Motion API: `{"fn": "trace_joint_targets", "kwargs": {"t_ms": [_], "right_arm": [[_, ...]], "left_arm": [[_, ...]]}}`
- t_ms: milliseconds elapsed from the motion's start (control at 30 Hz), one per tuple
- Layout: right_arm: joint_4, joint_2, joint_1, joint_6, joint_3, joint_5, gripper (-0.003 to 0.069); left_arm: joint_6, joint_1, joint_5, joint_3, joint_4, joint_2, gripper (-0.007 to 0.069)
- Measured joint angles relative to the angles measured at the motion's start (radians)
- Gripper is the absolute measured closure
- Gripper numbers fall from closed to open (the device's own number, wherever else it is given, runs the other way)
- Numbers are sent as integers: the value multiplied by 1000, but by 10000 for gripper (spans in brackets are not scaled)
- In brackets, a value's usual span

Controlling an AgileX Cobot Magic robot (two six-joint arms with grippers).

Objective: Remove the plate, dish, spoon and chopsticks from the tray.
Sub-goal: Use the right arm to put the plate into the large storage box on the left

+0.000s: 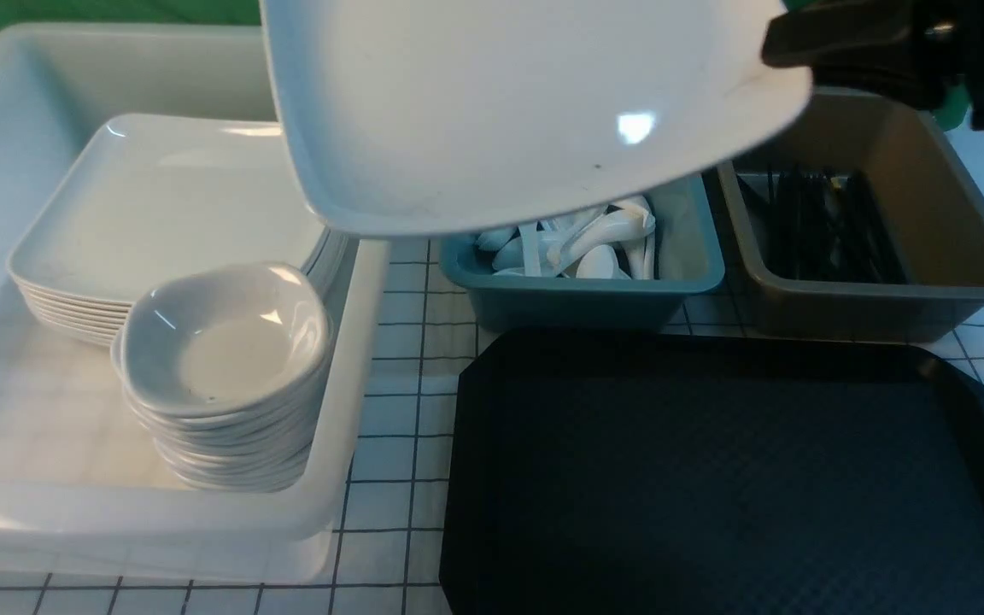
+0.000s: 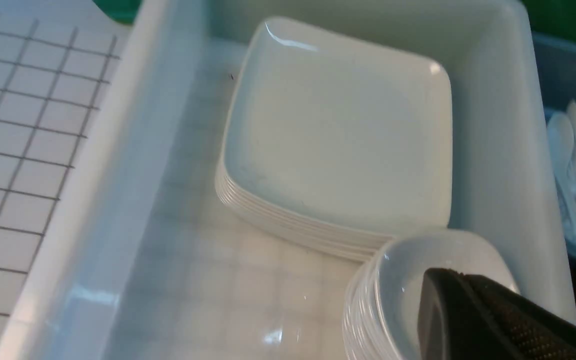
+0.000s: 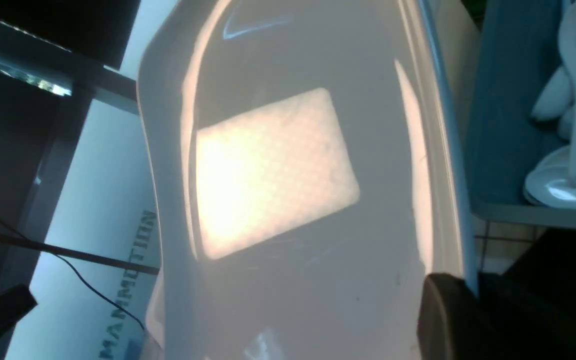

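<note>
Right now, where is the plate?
Front view, top centre: the plate is off the tray, held aloft at its right corner by the right gripper, above the teal spoon bin, beside the white tub.

White tub (image 1: 354,359): stands on the table (image 1: 398,427), left side. It holds a stack of square plates (image 1: 159,213) at the rear and a stack of small bowls (image 1: 227,453) in front, touching it. Teal bin (image 1: 577,299): centre rear, holds a pile of white spoons (image 1: 599,243). Brown bin (image 1: 876,312): just beside it on the right, holds black sticks (image 1: 825,231). The table is covered in a white grid pattern.
</note>
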Motion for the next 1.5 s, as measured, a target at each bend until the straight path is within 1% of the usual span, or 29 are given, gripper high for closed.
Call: {"fn": "trace_joint_targets", "kwargs": {"t_ms": [133, 167, 200, 233, 267, 333, 533, 667, 867, 1133, 1500], "right_arm": [[13, 108, 146, 29, -37, -174, 582], [13, 121, 154, 31, -44, -192, 582], [14, 164, 199, 52, -74, -246, 582], [13, 179, 221, 57, -85, -263, 582], [16, 248, 278, 84, -147, -331, 582], [22, 313, 333, 116, -219, -384, 582], [44, 563, 458, 252, -467, -488, 582], [48, 700, 490, 338, -559, -534, 582], [48, 785, 497, 394, -577, -595, 582], [52, 795, 519, 417, -580, -653, 582], [48, 827, 528, 423, -582, -653, 560]], "left_arm": [[-16, 45, 5, -18, -9, -1, 611], [-17, 46, 6, -20, -9, -1, 611], [-18, 47, 13, -20, -9, -1, 611], [-18, 47, 14, -20, -9, -1, 610], [-18, 47, 18, -20, -9, -1, 607], [-18, 47, 20, -20, -9, -1, 606], [-19, 47, 27, -20, -9, -1, 605], [-22, 47, 47, -20, -10, -1, 605], [-41, 47, 56, -20, -11, -1, 603], [-45, 47, 53, -20, -16, -1, 603], [-63, 47, 25, -20, -65, -1, 603]]}}
